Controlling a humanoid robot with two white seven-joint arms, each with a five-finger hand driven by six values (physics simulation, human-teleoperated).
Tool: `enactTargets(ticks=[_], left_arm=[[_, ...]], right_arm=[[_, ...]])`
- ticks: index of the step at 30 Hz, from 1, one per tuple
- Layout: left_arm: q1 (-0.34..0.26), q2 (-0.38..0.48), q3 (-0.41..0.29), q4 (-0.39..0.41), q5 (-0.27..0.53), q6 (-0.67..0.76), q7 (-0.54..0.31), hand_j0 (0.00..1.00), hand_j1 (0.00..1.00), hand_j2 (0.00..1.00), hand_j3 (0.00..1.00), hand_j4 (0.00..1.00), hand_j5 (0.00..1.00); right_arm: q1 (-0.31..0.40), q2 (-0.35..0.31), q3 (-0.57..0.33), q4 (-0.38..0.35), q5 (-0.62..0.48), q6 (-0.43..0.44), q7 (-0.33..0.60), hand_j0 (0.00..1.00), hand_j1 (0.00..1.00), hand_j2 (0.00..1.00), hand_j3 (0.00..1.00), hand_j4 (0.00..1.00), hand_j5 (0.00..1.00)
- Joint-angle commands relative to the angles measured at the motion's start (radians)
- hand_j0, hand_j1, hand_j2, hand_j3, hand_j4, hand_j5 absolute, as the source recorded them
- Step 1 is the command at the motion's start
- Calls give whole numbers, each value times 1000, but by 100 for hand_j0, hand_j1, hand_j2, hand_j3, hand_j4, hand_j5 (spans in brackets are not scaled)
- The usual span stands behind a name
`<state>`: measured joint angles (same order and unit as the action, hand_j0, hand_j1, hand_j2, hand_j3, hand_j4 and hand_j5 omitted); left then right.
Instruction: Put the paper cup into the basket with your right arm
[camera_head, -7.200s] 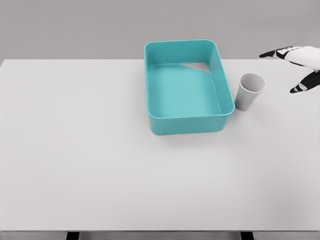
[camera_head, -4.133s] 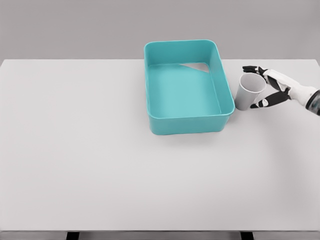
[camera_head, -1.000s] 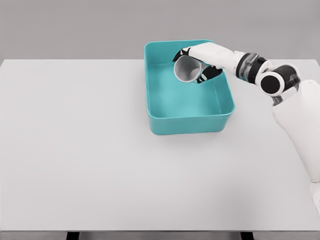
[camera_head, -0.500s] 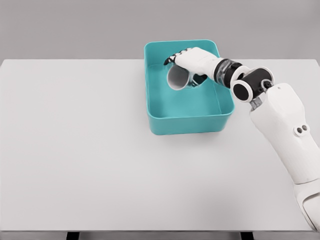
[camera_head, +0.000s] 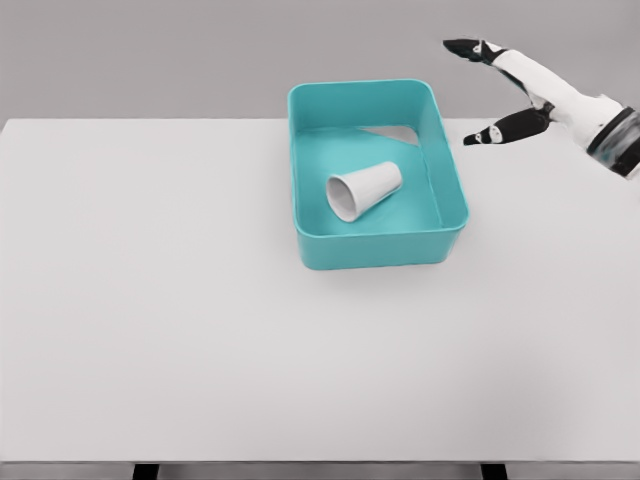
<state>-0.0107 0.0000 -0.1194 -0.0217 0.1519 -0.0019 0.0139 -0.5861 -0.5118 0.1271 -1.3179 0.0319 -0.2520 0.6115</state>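
- We see a white table (camera_head: 200, 330) filling most of the head view, with a grey wall behind it.
- We find a teal rectangular basket (camera_head: 380, 248) standing on the table, right of centre and toward the far edge.
- We observe the right hand (camera_head: 520, 90) at the upper right, raised above the table and well apart from the basket. Its fingers are spread and released, and it grasps nothing.
- We locate the white paper cup (camera_head: 364, 189) inside the basket, lying on its side on the basket floor. Its open mouth faces the lower left and its base points toward the upper right.
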Motion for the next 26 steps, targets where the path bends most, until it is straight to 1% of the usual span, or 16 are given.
enactTargets(ticks=[1,2,4,7,12,13,14,15,19,26], left_arm=[[0,0,0,0,0,0,0,100,100,100,100,100,100],[0,0,0,0,0,0,0,100,100,100,100,100,100],[0,0,0,0,0,0,0,100,100,100,100,100,100],[0,0,0,0,0,-1,0,100,100,100,100,100,100],[0,0,0,0,0,0,0,100,100,100,100,100,100],[0,0,0,0,0,0,0,100,100,100,100,100,100],[0,0,0,0,0,-1,0,100,100,100,100,100,100],[0,0,0,0,0,0,0,100,100,100,100,100,100],[0,0,0,0,0,0,0,100,100,100,100,100,100],[0,0,-2,0,0,-1,0,100,100,100,100,100,100]], right_arm=[[0,-68,-121,-3,-136,-16,-1,100,100,100,100,100,100],[37,-111,-126,-3,-136,-18,-1,100,100,100,100,100,100],[117,-171,-126,-4,-129,-19,-1,100,100,100,100,100,100],[146,-186,-127,5,-127,-33,-1,100,100,100,100,100,100],[150,-183,-115,9,-110,-30,-1,100,100,100,100,100,100],[195,-179,-110,6,-104,-29,-1,100,100,100,100,100,100],[218,-177,-89,8,-96,-27,-1,100,100,100,100,100,100],[216,-174,-66,8,-72,-26,-1,100,100,100,100,100,100],[215,-185,-64,-1,-69,-26,-1,100,100,100,100,100,100],[210,-172,-67,-3,-69,-26,-1,100,100,100,100,100,100]])
